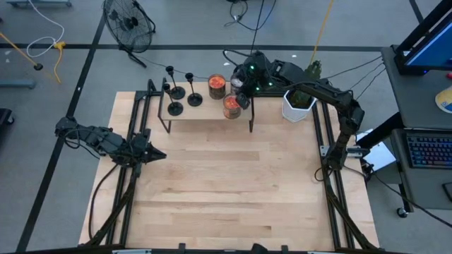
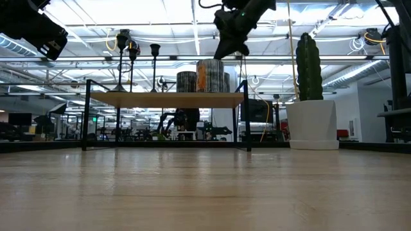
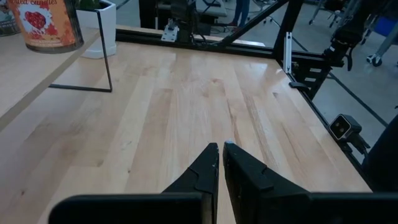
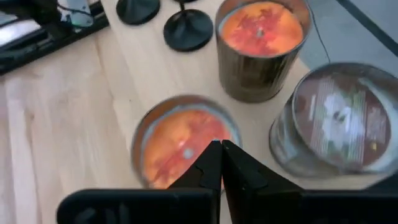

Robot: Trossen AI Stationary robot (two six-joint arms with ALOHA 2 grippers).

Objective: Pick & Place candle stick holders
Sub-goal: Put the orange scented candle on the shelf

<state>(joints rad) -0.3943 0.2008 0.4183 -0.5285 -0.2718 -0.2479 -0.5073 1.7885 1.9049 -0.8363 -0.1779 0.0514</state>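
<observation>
Beyond the far edge I see a bright open workshop with ceiling lights, and a floor fan point(image 1: 129, 22) standing past the table. Under both arms lies the pale wooden table point(image 1: 226, 190), its near half bare. At the back stands a low wooden shelf point(image 1: 205, 113) on thin black legs, and just beside it on the right a white pot with a cactus point(image 1: 299, 102).

My right arm reaches in from the right side, and its right gripper point(image 1: 240, 88) hovers above the shelf's right end, fingers pressed together and holding nothing. From its wrist camera I look down on an orange candle jar point(image 4: 185, 138) directly below the fingertips, a second orange jar point(image 4: 262, 40) farther on, and a silvery lidded jar point(image 4: 333, 121) close beside them.

My left arm waits over the table's left side, the left gripper point(image 1: 152, 153) also pinched closed and empty, well apart from the shelf.

All three candle stick holders point(image 1: 183, 95) stand upright on the shelf's left half, grouped close together, left of the jars, touched by neither gripper.
</observation>
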